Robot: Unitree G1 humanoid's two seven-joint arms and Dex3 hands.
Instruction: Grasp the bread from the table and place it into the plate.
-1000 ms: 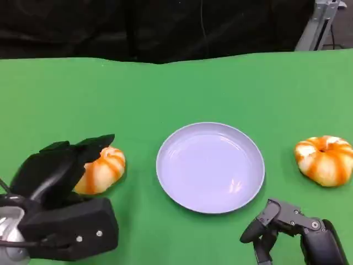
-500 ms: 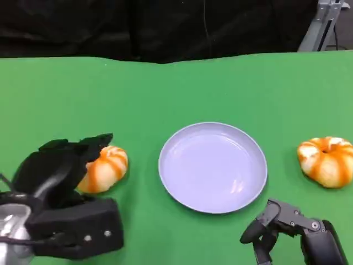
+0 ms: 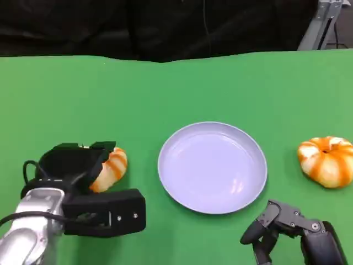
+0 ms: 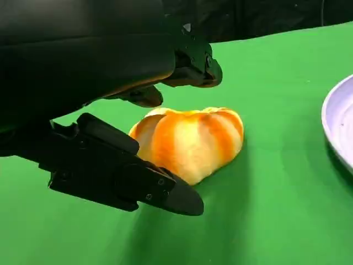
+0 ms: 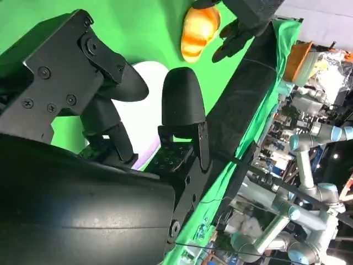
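Head view: my left hand (image 3: 83, 185) is wide around the bread (image 3: 110, 168), beside the plate (image 3: 212, 167); my right hand (image 3: 292, 234) holds nothing.

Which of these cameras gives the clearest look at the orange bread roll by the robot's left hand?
The left wrist view: the bread roll sits close and large between the fingers of the left hand. In the head view that roll is small and partly covered by the hand. The right wrist view catches it far off, near the frame's edge.
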